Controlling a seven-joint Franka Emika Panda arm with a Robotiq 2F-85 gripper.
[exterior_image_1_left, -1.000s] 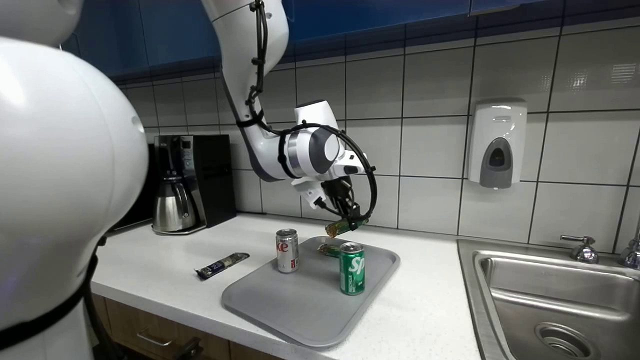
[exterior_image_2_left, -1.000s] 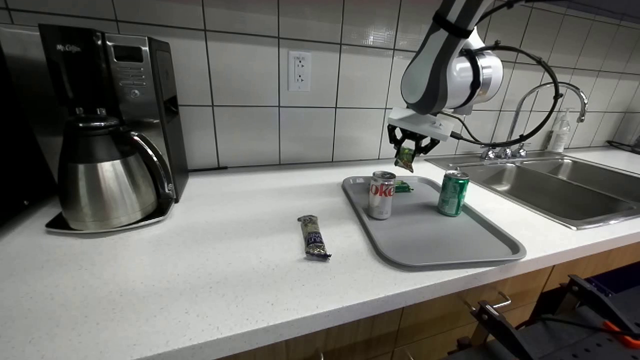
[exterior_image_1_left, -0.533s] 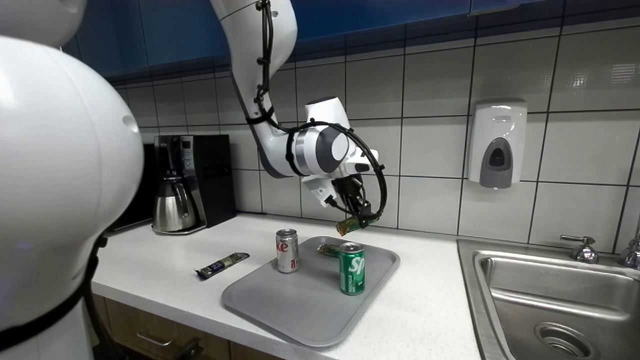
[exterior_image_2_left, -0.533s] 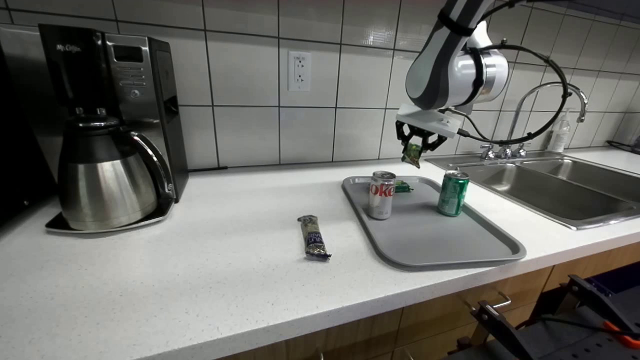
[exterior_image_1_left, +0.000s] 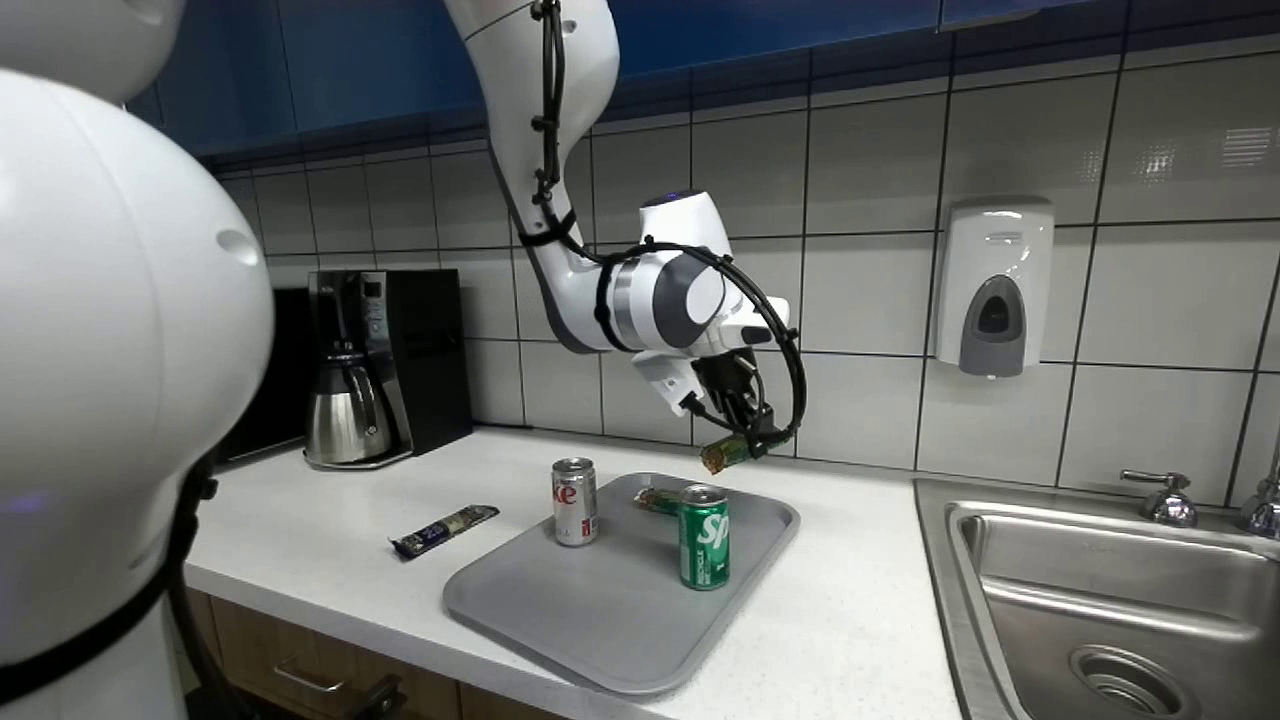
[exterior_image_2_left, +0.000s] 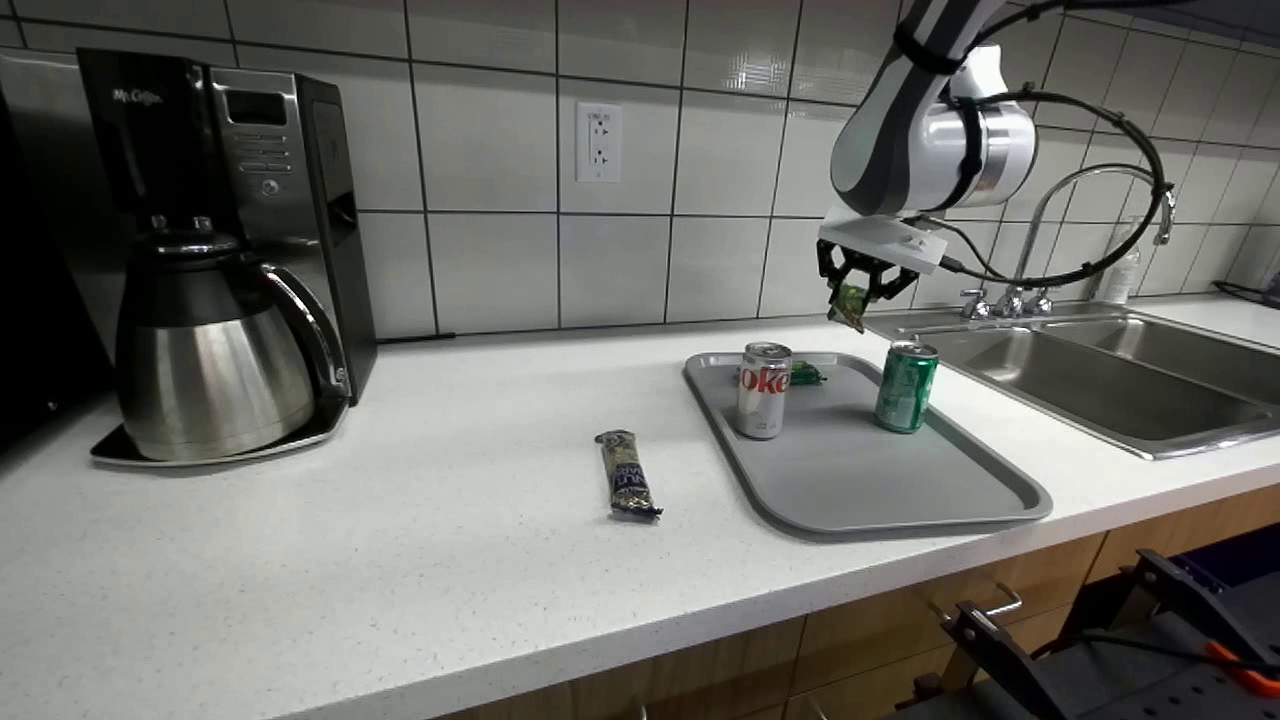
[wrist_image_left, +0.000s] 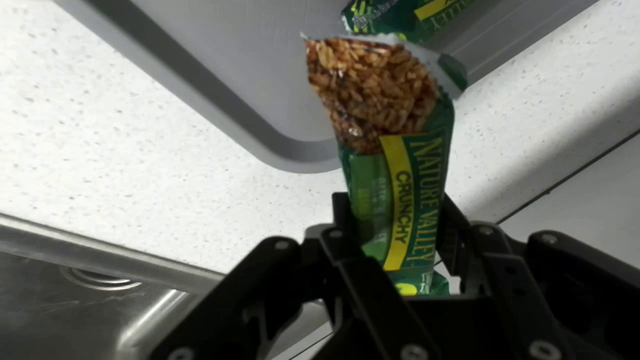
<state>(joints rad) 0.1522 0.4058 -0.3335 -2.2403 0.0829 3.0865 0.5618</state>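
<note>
My gripper (wrist_image_left: 392, 215) is shut on a green Nature Valley bar (wrist_image_left: 400, 190), gripping its sides; oat pieces are pictured at its far end. In both exterior views, the gripper (exterior_image_2_left: 853, 293) holds the bar (exterior_image_1_left: 726, 454) in the air by the back corner of the grey tray (exterior_image_1_left: 590, 620). A second green bar (exterior_image_2_left: 806, 374) lies at the tray's back, partly hidden by cans; it also shows in the wrist view (wrist_image_left: 390, 20). A silver Coke can (exterior_image_1_left: 575, 510) and a green Sprite can (exterior_image_1_left: 705, 545) stand upright on the tray.
A dark nut bar (exterior_image_2_left: 627, 475) lies on the white counter beside the tray. A coffee maker (exterior_image_2_left: 230, 250) with a steel carafe stands farther along. A metal sink (exterior_image_1_left: 940, 570) with a faucet (exterior_image_2_left: 1060, 190) is on the other side. A tiled wall (exterior_image_1_left: 870, 290) rises behind.
The arm, with the green bar still in the gripper, has moved toward the sink side, to the right in both exterior views. The tray, cans and other bars have not moved.
</note>
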